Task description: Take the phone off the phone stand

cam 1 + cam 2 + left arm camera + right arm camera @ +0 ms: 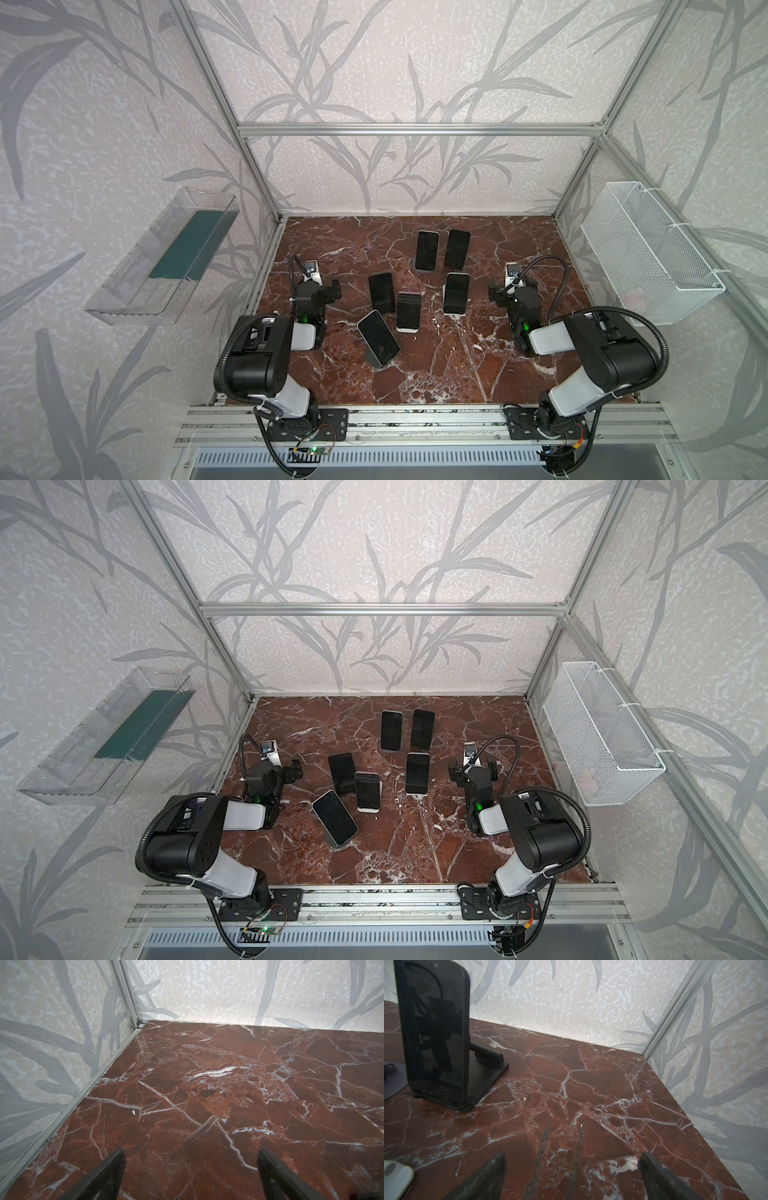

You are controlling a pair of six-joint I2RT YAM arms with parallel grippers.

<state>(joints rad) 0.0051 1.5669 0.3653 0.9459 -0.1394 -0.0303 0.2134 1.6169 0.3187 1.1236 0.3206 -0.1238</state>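
Left gripper (191, 1154) and right gripper (572, 1157) both hang spread and empty; the nearest phone (456, 293) leans on its stand (456, 316) left of the right gripper, crowded among other phones (408, 311), so a wide reach may topple a neighbour.

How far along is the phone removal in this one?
Done: nothing yet; all six phones look propped on stands. In hand: nothing; the left end effector and right end effector are open and empty over the table at the sides. Left: everything, reach a phone, grip it, lift it off.
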